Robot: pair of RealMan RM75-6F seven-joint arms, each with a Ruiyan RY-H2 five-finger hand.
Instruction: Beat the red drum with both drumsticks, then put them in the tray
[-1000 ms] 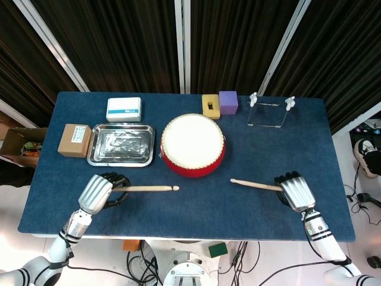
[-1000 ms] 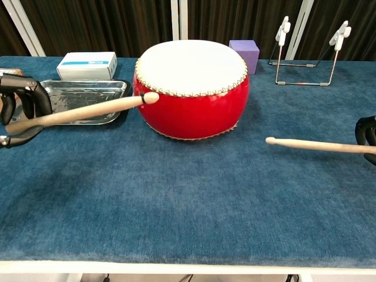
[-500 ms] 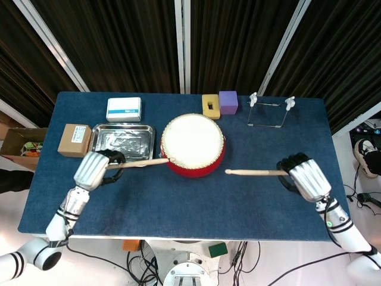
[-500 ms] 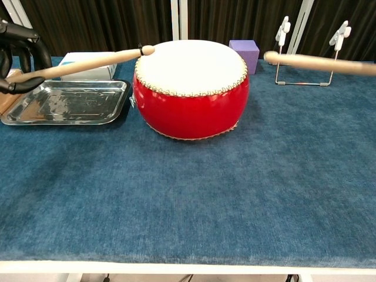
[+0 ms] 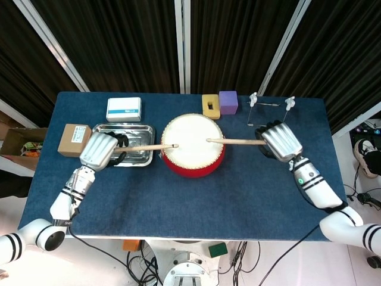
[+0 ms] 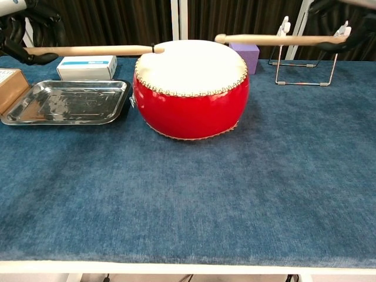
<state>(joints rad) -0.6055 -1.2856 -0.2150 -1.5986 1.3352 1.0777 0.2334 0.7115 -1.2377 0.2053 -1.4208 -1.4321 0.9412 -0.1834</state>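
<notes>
Left robot hand (image 5: 99,151) and right robot hand (image 5: 280,140) each grasp a wooden drumstick (image 5: 150,146) (image 5: 235,142) over the red round drum (image 5: 193,145) beside the steel tray (image 5: 121,145); a loose grip risks a stick slipping on impact.

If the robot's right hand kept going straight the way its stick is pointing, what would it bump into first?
Probably the other drumstick: the right hand aims its drumstick across the red drum toward that tip. The heights look similar, but depth is unclear.
</notes>
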